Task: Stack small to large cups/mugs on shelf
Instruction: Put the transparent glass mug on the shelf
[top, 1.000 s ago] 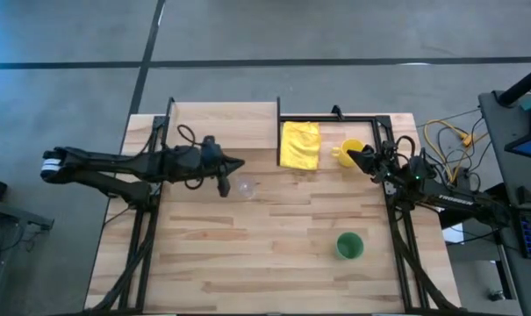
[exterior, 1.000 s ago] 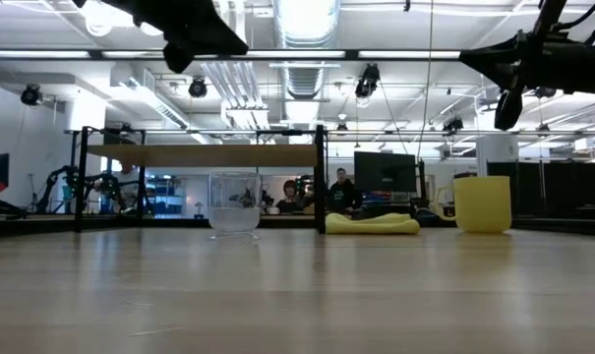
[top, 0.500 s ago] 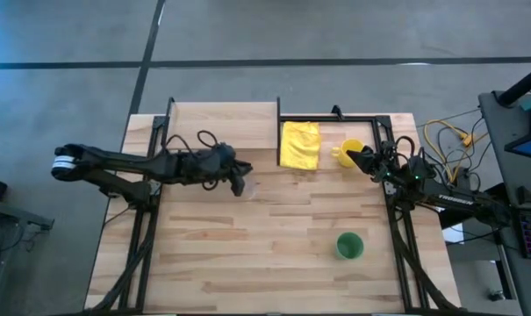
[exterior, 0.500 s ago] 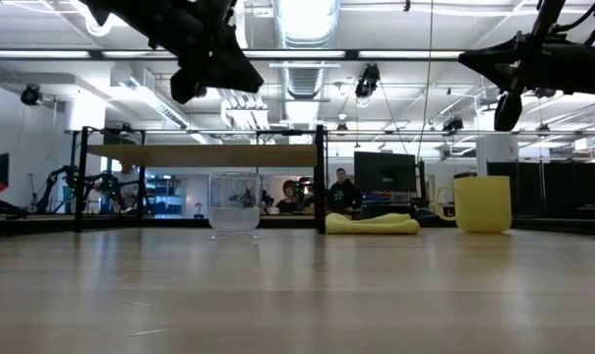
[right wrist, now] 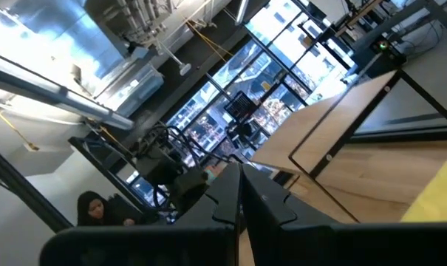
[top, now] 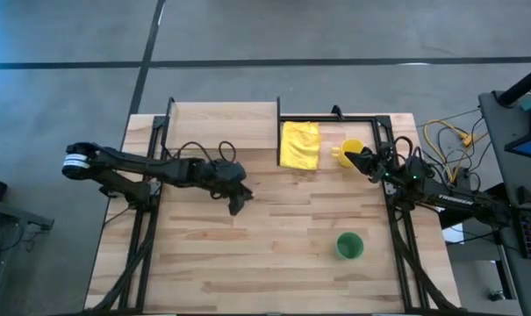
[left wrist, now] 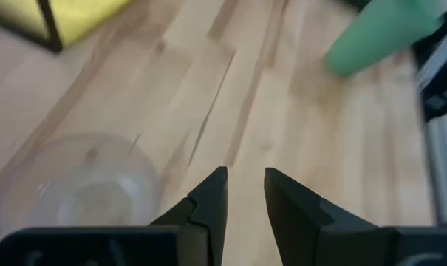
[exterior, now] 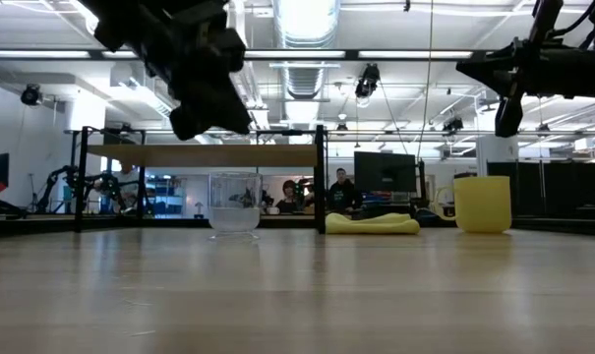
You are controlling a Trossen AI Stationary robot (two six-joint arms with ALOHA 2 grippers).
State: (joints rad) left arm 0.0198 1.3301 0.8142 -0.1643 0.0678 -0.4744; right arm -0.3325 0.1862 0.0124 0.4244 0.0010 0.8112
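Observation:
The clear glass cup (exterior: 235, 204) stands on the tabletop in front of the shelf (top: 221, 123). In the high view my left arm covers it. My left gripper (top: 236, 207) hovers above the table beside the cup (left wrist: 75, 188), fingers a little apart and empty. The yellow mug (top: 353, 147) stands at the far right. My right gripper (top: 347, 156) hangs shut above it (exterior: 482, 204), clear of it. The green cup (top: 349, 246) stands at the near right and also shows in the left wrist view (left wrist: 378, 37).
A yellow cloth (top: 300, 145) lies just right of the shelf's black upright bar (exterior: 321, 177). Black frame bars (top: 397, 237) run along both sides of the table. Bare planks lie between the glass cup and the green cup.
My left gripper has gone toward the table's right and near edges and come down toward the glass cup, which now lies under the arm in the high view. The cup has not moved.

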